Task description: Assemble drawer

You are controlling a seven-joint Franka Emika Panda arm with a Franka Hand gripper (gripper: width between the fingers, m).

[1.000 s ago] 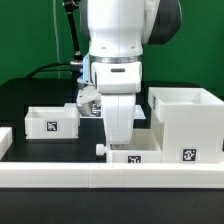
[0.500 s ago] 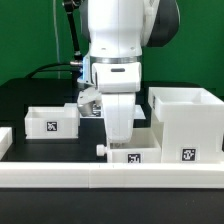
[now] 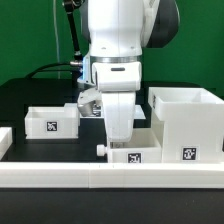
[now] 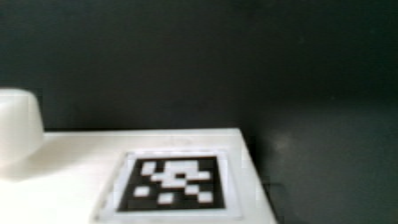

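Judged early: neither tray yet in housing (image 3: 186,118). Noted one tray (image 3: 48,121) well apart from housing on bench (image 3: 20,95); other tray (image 3: 136,157) just beside housing, under tool (image 3: 118,143). Cannot tell whether tool open or closed. Both insertions left.

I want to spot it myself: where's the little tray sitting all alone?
Find the big white robot arm in the middle, then look to the exterior view's left. That small white plastic open-top tray stands alone; the other tray sits under the arm.
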